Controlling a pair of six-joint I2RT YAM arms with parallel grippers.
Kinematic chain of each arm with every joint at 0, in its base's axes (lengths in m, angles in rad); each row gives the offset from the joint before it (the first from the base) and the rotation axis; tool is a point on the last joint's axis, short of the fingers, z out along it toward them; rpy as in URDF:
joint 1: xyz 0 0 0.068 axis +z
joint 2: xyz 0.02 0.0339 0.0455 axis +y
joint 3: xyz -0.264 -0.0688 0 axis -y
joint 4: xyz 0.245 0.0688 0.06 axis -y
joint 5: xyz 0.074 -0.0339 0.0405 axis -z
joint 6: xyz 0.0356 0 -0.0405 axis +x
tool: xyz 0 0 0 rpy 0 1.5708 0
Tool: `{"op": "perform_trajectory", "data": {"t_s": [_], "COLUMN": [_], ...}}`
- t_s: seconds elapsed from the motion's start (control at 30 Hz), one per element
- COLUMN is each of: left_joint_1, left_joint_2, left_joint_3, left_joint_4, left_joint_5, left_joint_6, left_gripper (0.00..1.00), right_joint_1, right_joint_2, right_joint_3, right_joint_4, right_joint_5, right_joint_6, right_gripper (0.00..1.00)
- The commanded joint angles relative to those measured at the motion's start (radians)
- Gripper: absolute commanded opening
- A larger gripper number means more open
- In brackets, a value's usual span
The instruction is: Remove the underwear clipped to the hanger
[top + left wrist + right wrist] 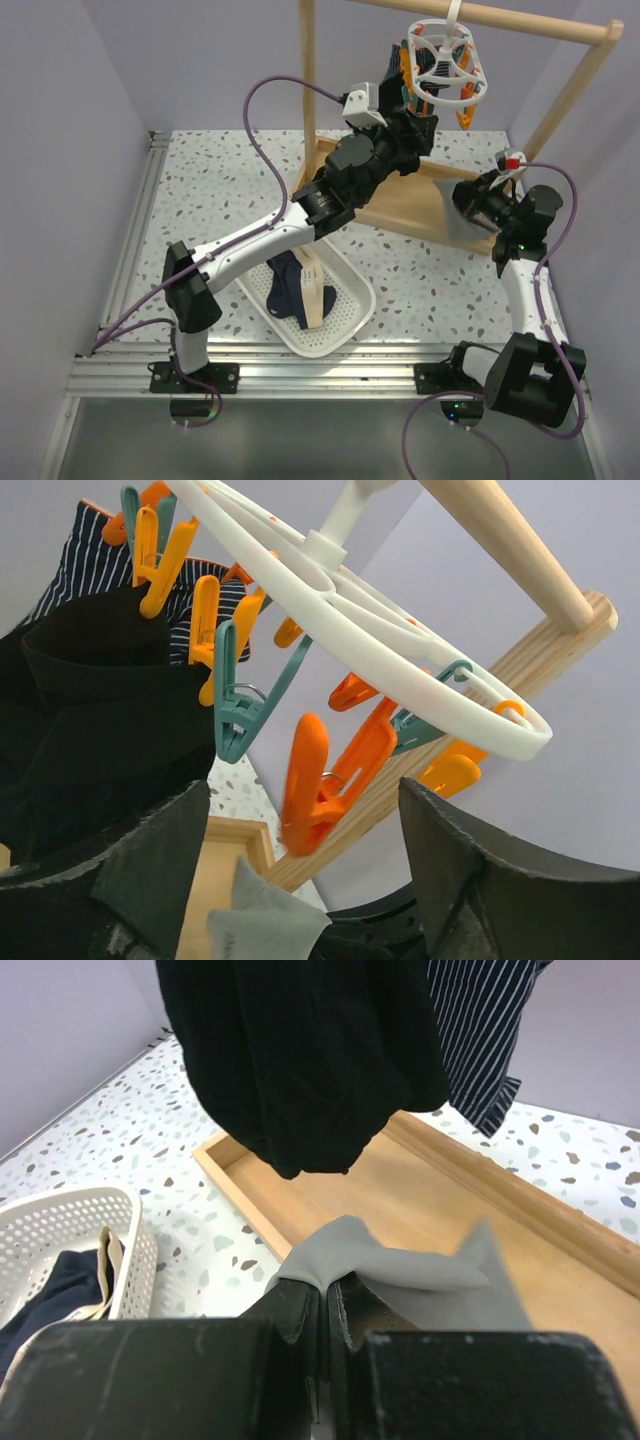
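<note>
The white ring hanger [446, 58] hangs from the wooden rail, with orange and teal clips below it. Black underwear [90, 700] and striped underwear [90, 565] are clipped to it. My left gripper [417, 120] is raised just under the ring. It is open and empty, and an orange clip [325, 775] hangs between its fingers [150, 870]. My right gripper [327, 1285] is shut on the grey underwear [410, 1272] and holds it over the wooden base, right of the hanger [462, 205]. The navy underwear with a beige waistband [300, 285] lies in the basket.
The white perforated basket [345, 325] stands at the front centre, below the left arm. The wooden rail frame has an upright post [307, 70], a top bar [540, 22] and a tray-like base [410, 205]. Purple walls close in the left and back.
</note>
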Motion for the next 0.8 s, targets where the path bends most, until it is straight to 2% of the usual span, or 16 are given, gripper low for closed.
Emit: {"op": "perform_trajectory", "data": {"t_s": [0.0, 0.23, 0.33, 0.37, 0.43, 0.47, 0.5, 0.53, 0.63, 0.7, 0.77], "left_joint_1": [-0.003, -0.001, -0.001, -0.003, 0.000, 0.000, 0.002, 0.000, 0.002, 0.003, 0.003], "left_joint_2": [-0.087, -0.199, -0.278, -0.298, -0.359, -0.402, -0.425, -0.472, -0.549, -0.629, -0.707], "left_joint_3": [-0.031, -0.205, -0.315, -0.340, -0.415, -0.442, -0.496, -0.526, -0.646, -0.734, -0.787], "left_joint_4": [0.057, 0.100, 0.130, 0.129, 0.128, 0.129, 0.126, 0.124, 0.095, 0.062, 0.033], "left_joint_5": [-0.032, -0.032, -0.012, -0.007, 0.011, 0.022, 0.031, 0.046, 0.049, 0.039, 0.033], "left_joint_6": [0.020, 0.059, 0.089, 0.093, 0.110, 0.119, 0.144, 0.156, 0.208, 0.236, 0.254], "left_gripper": [0.82, 0.99, 1.00, 1.00, 1.00, 1.00, 1.00, 1.00, 1.00, 1.00, 1.00], "right_joint_1": [-0.003, 0.000, 0.006, 0.017, 0.030, 0.047, 0.056, 0.082, 0.180, 0.248, 0.357], "right_joint_2": [-0.033, -0.037, -0.052, -0.057, -0.063, -0.065, -0.066, -0.068, -0.066, -0.074, -0.094], "right_joint_3": [0.001, 0.044, 0.073, 0.088, 0.156, 0.182, 0.208, 0.263, 0.360, 0.401, 0.405], "right_joint_4": [0.080, -0.018, -0.099, -0.148, -0.349, -0.536, -0.621, -0.788, -0.975, -1.072, -1.026], "right_joint_5": [-0.061, -0.233, -0.321, -0.338, -0.399, -0.420, -0.469, -0.482, -0.474, -0.435, -0.408], "right_joint_6": [0.023, -0.050, -0.128, -0.230, -0.363, -0.518, -0.596, -0.745, -0.942, -0.986, -0.936], "right_gripper": [0.00, 0.00, 0.00, 0.00, 0.00, 0.00, 0.00, 0.00, 0.00, 0.00, 0.00]}}
